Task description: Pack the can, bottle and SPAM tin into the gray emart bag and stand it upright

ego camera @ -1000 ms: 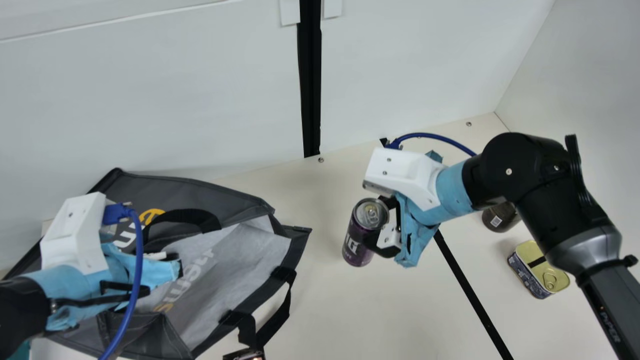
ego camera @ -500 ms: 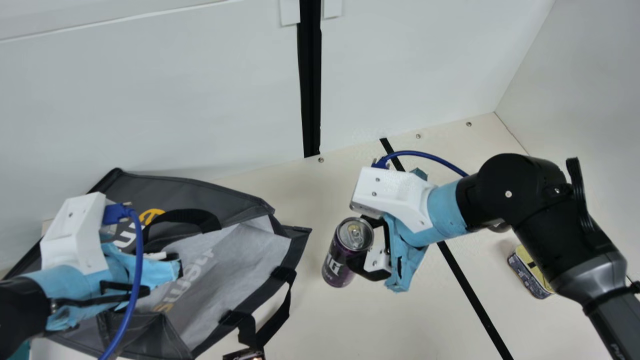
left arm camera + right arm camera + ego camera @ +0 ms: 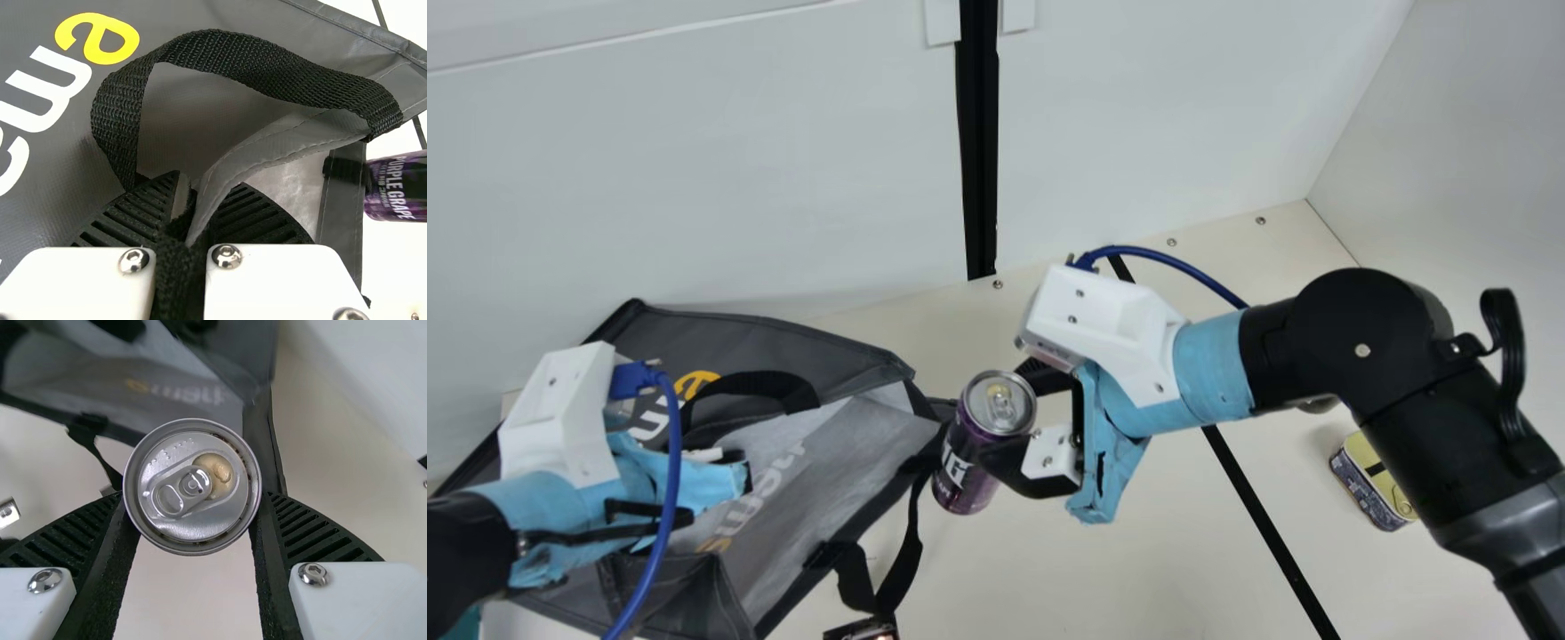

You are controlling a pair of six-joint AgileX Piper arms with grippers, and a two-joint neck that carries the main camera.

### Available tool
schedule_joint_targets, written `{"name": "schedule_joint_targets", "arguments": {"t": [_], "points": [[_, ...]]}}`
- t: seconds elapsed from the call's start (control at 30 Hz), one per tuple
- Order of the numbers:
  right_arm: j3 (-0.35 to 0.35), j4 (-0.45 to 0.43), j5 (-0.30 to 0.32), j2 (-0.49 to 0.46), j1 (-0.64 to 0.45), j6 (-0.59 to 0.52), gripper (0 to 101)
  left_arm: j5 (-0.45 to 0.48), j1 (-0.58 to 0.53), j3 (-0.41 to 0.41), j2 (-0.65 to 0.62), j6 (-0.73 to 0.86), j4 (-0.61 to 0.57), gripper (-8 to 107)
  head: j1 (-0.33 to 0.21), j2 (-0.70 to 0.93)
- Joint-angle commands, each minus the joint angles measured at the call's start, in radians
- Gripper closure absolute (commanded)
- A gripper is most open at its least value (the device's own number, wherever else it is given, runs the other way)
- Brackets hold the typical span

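In the main view my left gripper (image 3: 740, 476) is at the gray emart bag (image 3: 809, 342), which lies open toward the right; in the left wrist view the same gripper (image 3: 192, 200) is shut on the rim and strap of the bag (image 3: 200, 110). My right gripper (image 3: 1009, 418) is shut on the purple can (image 3: 963, 467), held tilted at the bag's opening edge. The right wrist view has the can's lid (image 3: 193, 487) between the fingers of that gripper (image 3: 193, 513). The SPAM tin (image 3: 1368, 484) lies at the right. Behind the right arm, the bottle (image 3: 1318, 405) is almost hidden.
A bag strap (image 3: 903, 569) hangs onto the cream table (image 3: 1103, 578), beside a small dark object (image 3: 861, 630) at the bottom edge. White walls (image 3: 783, 178) rise behind the bag. A black stripe (image 3: 1263, 524) crosses the table between the can and the tin.
My right gripper has carried the can leftward to the bag's opening, and the bag's right edge and strap have shifted a little left. The left arm has stayed still.
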Motion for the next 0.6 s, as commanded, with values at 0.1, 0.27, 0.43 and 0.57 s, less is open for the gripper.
{"name": "schedule_joint_targets", "arguments": {"t": [0.1, 0.27, 0.43, 0.57], "points": [[-0.044, 0.033, -0.002, -0.004, 0.021, 0.044, 101, 0.0, 0.0, 0.0, 0.0, 0.0, 0.0, 107, -0.023, -0.002], [-0.083, 0.058, -0.002, -0.004, 0.037, 0.075, 101, 0.0, 0.0, 0.0, 0.0, 0.0, 0.0, 107, -0.023, -0.002], [-0.105, 0.074, -0.002, -0.006, 0.052, 0.097, 101, 0.0, 0.0, 0.0, 0.0, 0.0, 0.0, 107, -0.023, -0.002], [-0.106, 0.086, -0.002, -0.006, 0.053, 0.101, 101, 0.0, 0.0, 0.0, 0.0, 0.0, 0.0, 107, -0.023, -0.002]]}}
